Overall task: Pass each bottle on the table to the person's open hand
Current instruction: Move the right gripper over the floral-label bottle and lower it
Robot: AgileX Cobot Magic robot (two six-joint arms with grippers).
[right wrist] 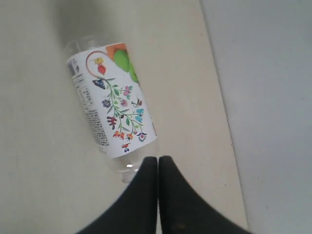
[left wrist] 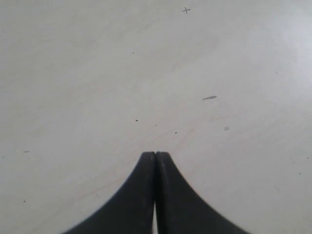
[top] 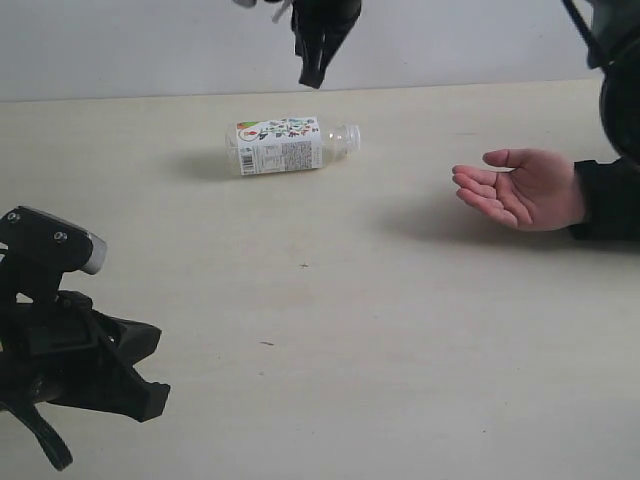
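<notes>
One clear bottle (top: 290,145) with a white-green flowered label lies on its side on the pale table (top: 350,330), neck pointing toward the hand. In the right wrist view the bottle (right wrist: 114,109) lies just ahead of my right gripper (right wrist: 158,158), whose jaws are shut and empty. In the exterior view that gripper (top: 315,75) hangs above and just behind the bottle, apart from it. A bare hand (top: 525,190) with a black cuff rests palm-up at the right. My left gripper (left wrist: 155,153) is shut over bare table, with nothing in it.
My left arm (top: 80,350) fills the near left corner of the exterior view. A pale wall (top: 150,50) runs along the table's far edge, close behind the bottle. The person's dark sleeve (top: 610,200) is at the right edge.
</notes>
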